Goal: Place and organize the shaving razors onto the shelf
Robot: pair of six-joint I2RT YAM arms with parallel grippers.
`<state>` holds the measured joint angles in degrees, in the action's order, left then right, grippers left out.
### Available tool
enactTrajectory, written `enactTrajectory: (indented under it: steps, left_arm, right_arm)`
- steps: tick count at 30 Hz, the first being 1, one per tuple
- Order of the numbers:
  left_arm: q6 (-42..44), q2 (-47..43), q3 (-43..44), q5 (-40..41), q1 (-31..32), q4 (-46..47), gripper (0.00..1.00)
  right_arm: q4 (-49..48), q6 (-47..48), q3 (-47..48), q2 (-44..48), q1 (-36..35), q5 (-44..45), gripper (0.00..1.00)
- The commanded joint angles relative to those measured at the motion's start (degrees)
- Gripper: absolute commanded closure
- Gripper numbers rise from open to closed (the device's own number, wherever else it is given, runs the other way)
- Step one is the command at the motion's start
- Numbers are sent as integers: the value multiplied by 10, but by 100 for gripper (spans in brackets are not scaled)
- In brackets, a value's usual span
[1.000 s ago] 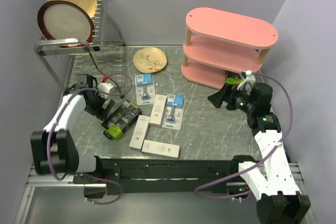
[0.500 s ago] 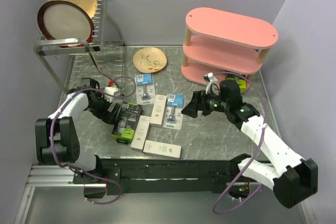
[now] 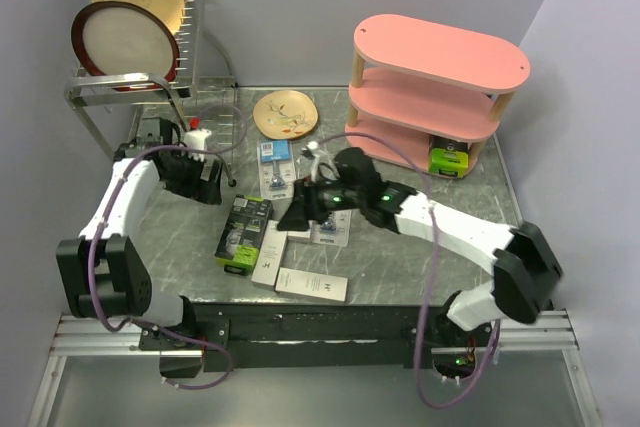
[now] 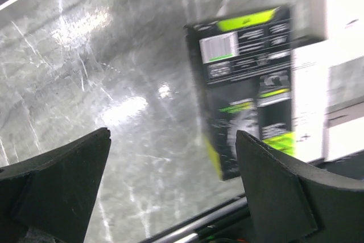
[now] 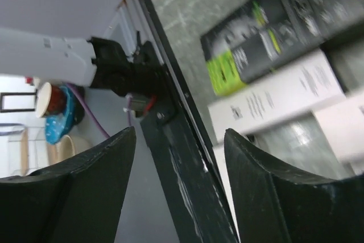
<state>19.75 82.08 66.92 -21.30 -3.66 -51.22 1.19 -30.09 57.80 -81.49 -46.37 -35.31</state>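
right hand [image 3: 294, 217] swung left over razors [image 3: 243, 231]; only overhead shows shelf [image 3: 440, 52].

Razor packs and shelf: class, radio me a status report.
Left gripper open, empty. Right gripper open over loose packs. One green-black box on shelf bottom tier; rest on table. Saucer beside shelf.

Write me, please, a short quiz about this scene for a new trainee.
1. On which board of the pink three-tier shelf does a black-and-lime-green box sit?
2. True or false: the left pincer holds a razor pack.
3. The right pincer hangs over: A) the razor packs on the grey marbled table; B) the shelf; C) the box on the shelf.
Key: 1 the lowest board; 2 false, it is open and empty; 3 A.
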Motion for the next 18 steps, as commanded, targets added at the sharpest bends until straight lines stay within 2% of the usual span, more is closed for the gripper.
enactTrajectory:
  steps: [1, 4, 5, 9, 14, 18]
  left_arm:
    - [-86, -47, 53, -35, 2, -51, 3]
    - [-112, -82, 81, -40, 2, -52, 2]
    - [-118, -103, 88, -42, 2, -51, 2]
    - [-148, -150, 105, -45, 2, -37, 1]
    - [-172, -196, 88, -34, 2, -16, 1]
    - [-168, -219, 83, -27, 1, -23, 1]
  right_arm:
    - [-60, -19, 50, -77, -36, -6, 37]
    - [-31, -9, 60, -107, -49, 35, 44]
    - [-23, 1, 63, -111, -58, 64, 49]
    - [35, 68, 92, -137, -89, 116, 60]
    - [49, 90, 122, -189, -129, 136, 61]
    - [65, 52, 132, -239, -133, 158, 62]
